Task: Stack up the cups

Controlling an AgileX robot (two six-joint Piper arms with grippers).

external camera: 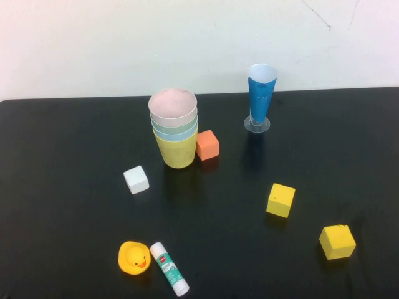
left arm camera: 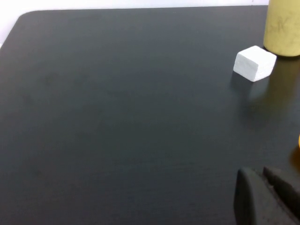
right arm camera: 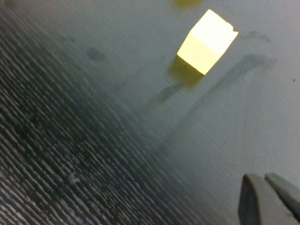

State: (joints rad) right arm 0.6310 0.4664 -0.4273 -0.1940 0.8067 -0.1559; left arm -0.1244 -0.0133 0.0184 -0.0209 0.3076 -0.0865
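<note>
The four cups stand nested in one upright stack (external camera: 174, 128) at the back middle of the black table (external camera: 62, 187): yellow at the bottom, then light blue, pale green, and pink on top. The yellow cup's base also shows in the left wrist view (left arm camera: 282, 28). Neither arm appears in the high view. My left gripper (left arm camera: 255, 172) is shut and empty, well above bare table well short of the stack. My right gripper (right arm camera: 258, 176) is shut and empty over bare table near a yellow cube (right arm camera: 206, 42).
An orange cube (external camera: 207, 145) touches the stack's right side. A white cube (external camera: 136, 179) lies left in front of it (left arm camera: 254, 63). A tall blue cone cup (external camera: 260, 96) stands back right. Two yellow cubes (external camera: 280, 200) (external camera: 337, 242), a duck (external camera: 134, 257) and a glue stick (external camera: 169, 268) lie in front.
</note>
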